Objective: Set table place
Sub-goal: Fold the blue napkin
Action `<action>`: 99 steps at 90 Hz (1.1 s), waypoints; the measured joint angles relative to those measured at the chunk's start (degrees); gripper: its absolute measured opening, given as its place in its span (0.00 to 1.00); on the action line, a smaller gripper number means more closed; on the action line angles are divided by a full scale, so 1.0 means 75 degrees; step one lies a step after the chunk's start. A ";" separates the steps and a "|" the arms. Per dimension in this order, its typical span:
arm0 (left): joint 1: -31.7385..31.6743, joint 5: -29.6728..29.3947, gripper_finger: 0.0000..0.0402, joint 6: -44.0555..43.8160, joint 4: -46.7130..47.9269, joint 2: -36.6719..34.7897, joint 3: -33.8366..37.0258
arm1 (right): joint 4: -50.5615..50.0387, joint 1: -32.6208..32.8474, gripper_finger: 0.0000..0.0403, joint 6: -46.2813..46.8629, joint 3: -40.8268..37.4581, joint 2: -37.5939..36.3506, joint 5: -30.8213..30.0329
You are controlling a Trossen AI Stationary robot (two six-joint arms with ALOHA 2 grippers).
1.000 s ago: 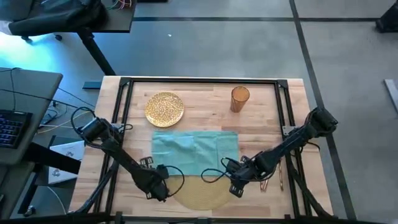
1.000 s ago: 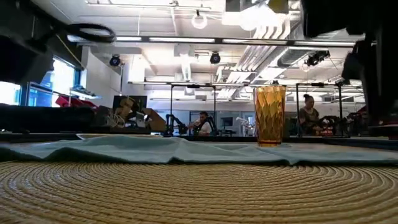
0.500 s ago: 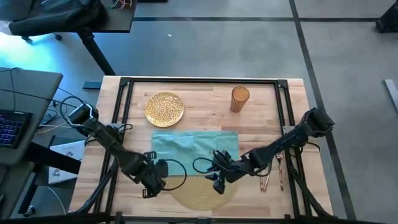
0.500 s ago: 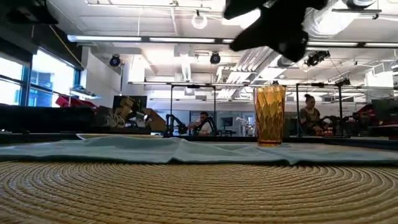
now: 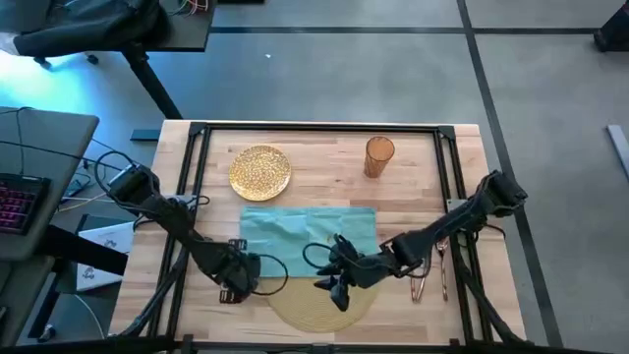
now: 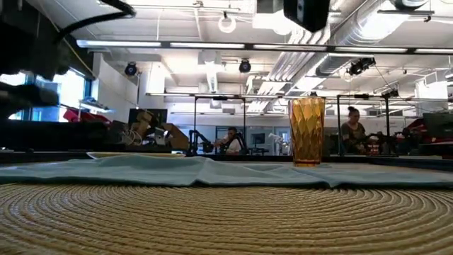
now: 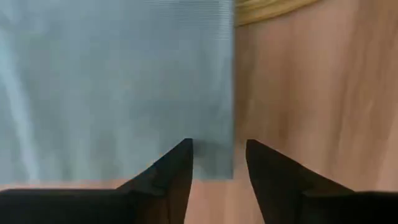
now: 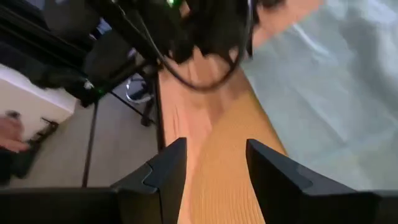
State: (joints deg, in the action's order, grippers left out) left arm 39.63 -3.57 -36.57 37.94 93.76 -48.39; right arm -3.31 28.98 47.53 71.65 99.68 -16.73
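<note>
Teal cloth, the napkin [image 5: 309, 239], lies spread over the far half of the woven placemat [image 5: 319, 300], covering it so that only the mat's near arc shows on the table [image 5: 324, 162]. Beyond the napkin stand the gold plate [image 5: 260, 171] and, further right, the amber tumbler [image 5: 378, 155]. Right of the napkin, the copper cutlery [image 5: 429, 274] lies partly under the right arm. The left gripper [image 5: 234, 292] hovers at the napkin's near-left corner, fingers [image 7: 177, 167] narrowly parted, holding nothing. The right gripper [image 5: 336, 291] hangs over the napkin's near edge, fingers [image 8: 171, 163] apart and empty.
</note>
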 joint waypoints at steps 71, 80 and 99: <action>-0.0740 0.0273 0.00 0.1100 0.1623 -0.1323 -0.2107 | 0.2215 -0.0411 0.40 -0.1403 0.0850 0.2288 -0.0498; -0.0933 0.0445 0.00 0.1081 0.1605 -0.1371 -0.2121 | 0.2056 -0.0468 0.45 -0.2568 0.1653 0.2785 -0.0284; -0.1221 0.0647 0.00 0.1028 0.1603 -0.1356 -0.2115 | -0.0205 -0.0597 0.51 -0.4186 0.4072 0.3955 -0.1012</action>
State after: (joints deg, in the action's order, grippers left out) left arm 30.48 1.28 -28.87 49.96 83.59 -64.25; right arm -4.84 24.51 16.13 102.19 129.34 -24.32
